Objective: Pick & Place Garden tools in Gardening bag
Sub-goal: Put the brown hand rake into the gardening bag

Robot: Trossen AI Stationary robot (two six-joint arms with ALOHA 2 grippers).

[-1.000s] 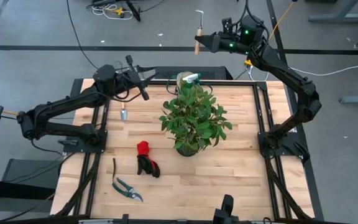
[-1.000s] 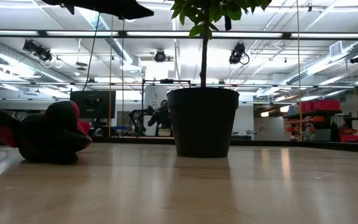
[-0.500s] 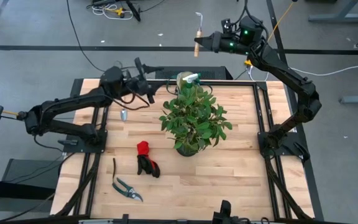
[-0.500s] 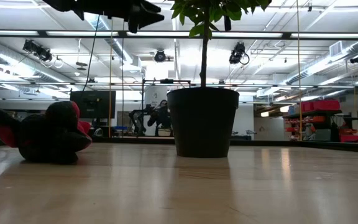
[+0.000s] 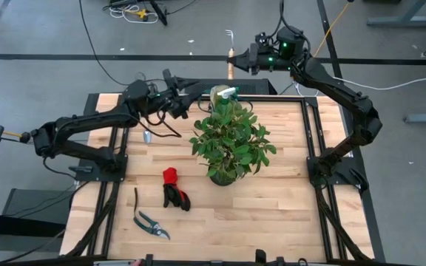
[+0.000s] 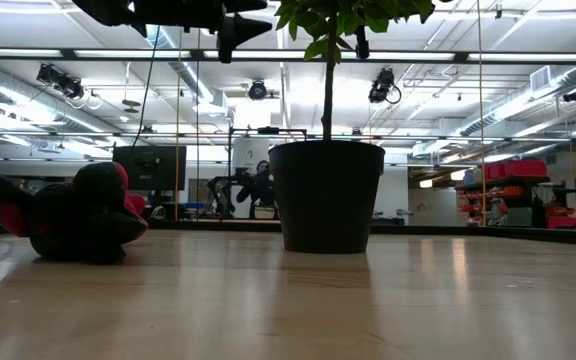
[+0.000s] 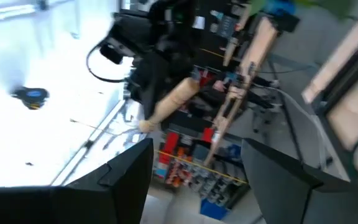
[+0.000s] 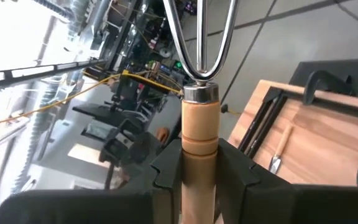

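Observation:
My right gripper (image 5: 244, 58) is raised beyond the table's far edge and is shut on a wooden-handled hand rake (image 5: 230, 52). My left gripper (image 5: 181, 92) hangs open and empty above the far left of the table, near the tan gardening bag (image 5: 216, 93). The bag stands at the far edge behind the potted plant (image 5: 230, 140), and a green spray bottle (image 5: 228, 91) sticks out of it. A small trowel (image 5: 146, 136), red-and-black gloves (image 5: 173, 188) and dark pruning shears (image 5: 150, 222) lie on the table. My right gripper pinches the rake's wooden handle (image 8: 199, 140) between its two fingers (image 8: 234, 168), a little below the metal ferrule (image 8: 201, 93). The rake is lifted clear of everything. Its metal tines (image 5: 230, 34) stand out past the fingers.
The leafy plant in its dark pot (image 6: 326, 195) stands mid-table, just in front of the bag. The gloves also show in the low view (image 6: 68, 215) at the left. Bare wood lies at the table's near right (image 5: 272, 214). Cables lie on the floor beyond the table.
My left gripper has moved, still raised, toward the table's right edge and closer to the bag. My right gripper has shifted the rake a little toward the table's left and nearer the far edge, still holding it.

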